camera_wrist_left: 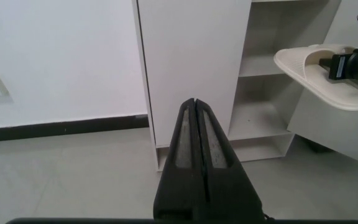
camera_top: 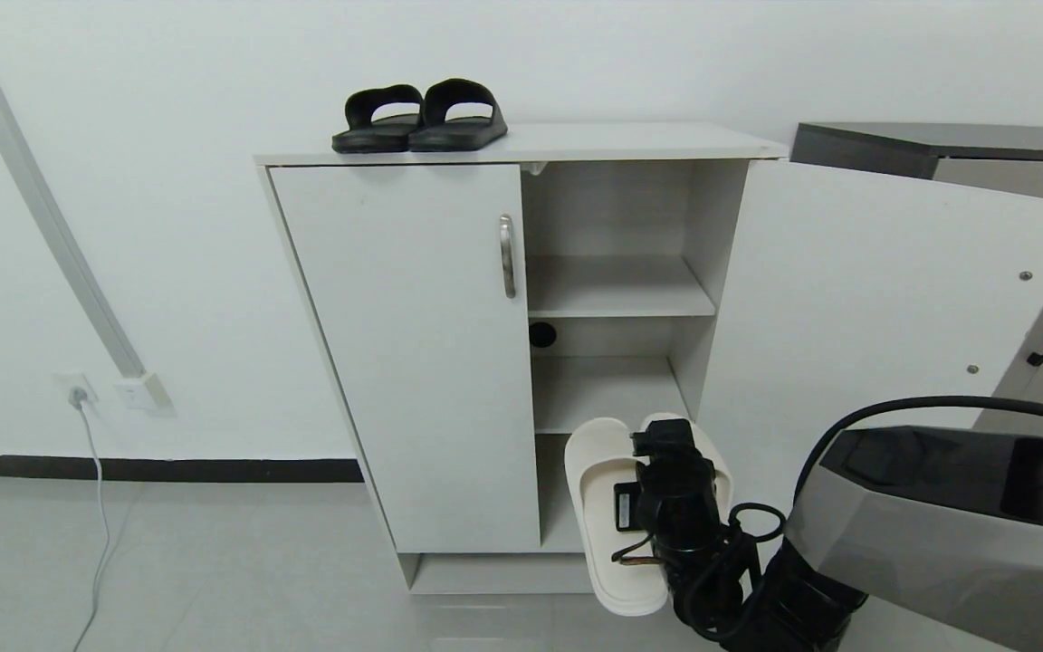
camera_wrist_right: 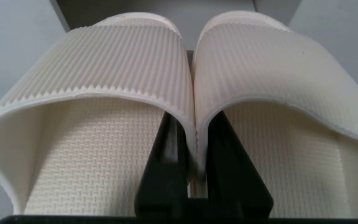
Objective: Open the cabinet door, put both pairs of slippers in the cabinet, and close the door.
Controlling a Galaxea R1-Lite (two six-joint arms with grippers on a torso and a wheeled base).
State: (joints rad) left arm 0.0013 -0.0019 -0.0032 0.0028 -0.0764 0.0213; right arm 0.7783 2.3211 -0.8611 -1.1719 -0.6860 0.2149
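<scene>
White slippers, lower centre before the open cabinet, pinched by 2 inner edges in the right gripper, could slip or snag a shelf; left gripper is clenched empty.

We cannot see the fingertips of the right hand, which are tucked under the straps of the white slippers, and the hand covers much of one slipper. The closed left door hides that half of the cabinet, and the slippers block part of its bottom compartment.
</scene>
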